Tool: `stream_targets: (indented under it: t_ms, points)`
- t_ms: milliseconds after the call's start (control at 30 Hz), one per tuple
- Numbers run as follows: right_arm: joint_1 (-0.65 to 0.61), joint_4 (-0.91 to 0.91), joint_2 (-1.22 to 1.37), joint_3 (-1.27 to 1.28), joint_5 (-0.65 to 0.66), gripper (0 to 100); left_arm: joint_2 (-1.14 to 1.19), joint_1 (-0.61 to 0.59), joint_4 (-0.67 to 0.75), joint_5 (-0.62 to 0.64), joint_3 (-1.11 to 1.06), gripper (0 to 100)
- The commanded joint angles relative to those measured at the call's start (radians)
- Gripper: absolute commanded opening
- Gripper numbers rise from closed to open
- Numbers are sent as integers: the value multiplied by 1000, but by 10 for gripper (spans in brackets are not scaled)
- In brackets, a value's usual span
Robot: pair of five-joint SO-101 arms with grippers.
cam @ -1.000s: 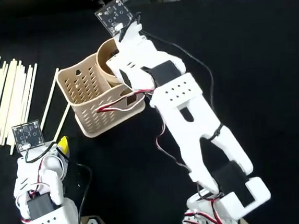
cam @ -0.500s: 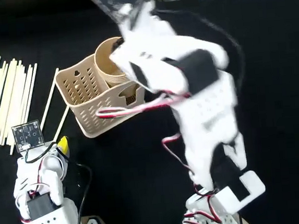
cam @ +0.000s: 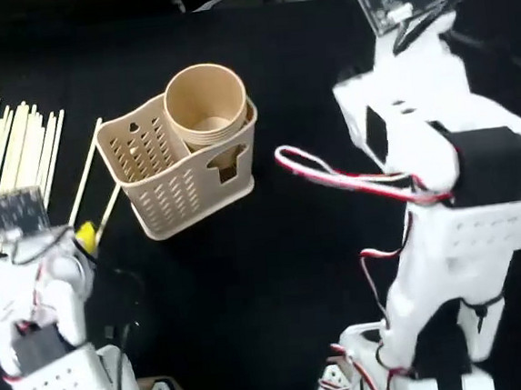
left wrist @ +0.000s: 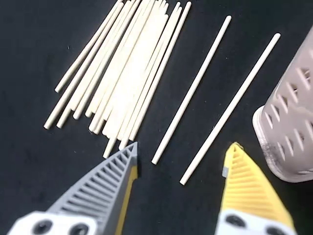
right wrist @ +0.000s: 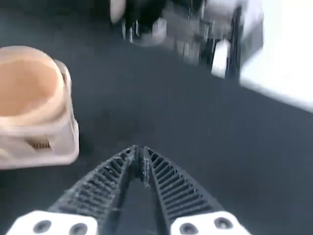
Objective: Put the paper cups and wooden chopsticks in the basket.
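Inside the beige perforated plastic basket [cam: 182, 179], at the end farther from the arms' bases, stands a stack of tan paper cups [cam: 205, 99], upright and rising above the rim. The basket itself rests on the black cloth-covered table [cam: 250, 278]. Well off to the basket's side, opposite the cups' end, a bundle of pale wooden chopsticks [cam: 16, 166] lies flat on the table, the sticks roughly parallel and packed against one another. Between that bundle and the basket lie two loose chopsticks [left wrist: 210, 100], side by side but apart; the nearer one has an end just beside the basket's lower corner, and I cannot tell whether it touches. The left gripper [left wrist: 183, 147] hovers near the basket on the chopstick side, above the near ends of the loose sticks, its grey and yellow fingers spread wide with nothing between them. The right gripper [right wrist: 140, 149] is raised well apart from the basket, on the side away from the chopsticks, its black ribbed fingers pressed together at the tips and grasping nothing.
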State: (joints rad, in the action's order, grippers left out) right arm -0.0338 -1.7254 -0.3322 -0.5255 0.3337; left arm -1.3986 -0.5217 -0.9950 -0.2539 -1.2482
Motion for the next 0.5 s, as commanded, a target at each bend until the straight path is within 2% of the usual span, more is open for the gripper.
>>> stream_targets:
  t_ms: [0,100,267,367,467]
  points:
    - [118,149,-131,438,2,12,364,-13,5,-94,280,283]
    - [163,387,-191,792,-87,13,615,-13,-3,-137,441,283]
    - [172,967,-257,1349,-219,15,1037,-10,-3,-141,710,283]
    - [172,1212,-257,1511,-241,15,1275,8,-3,-166,883,283]
    - [173,1309,-222,1567,-245,15,1491,39,-5,-189,1058,283]
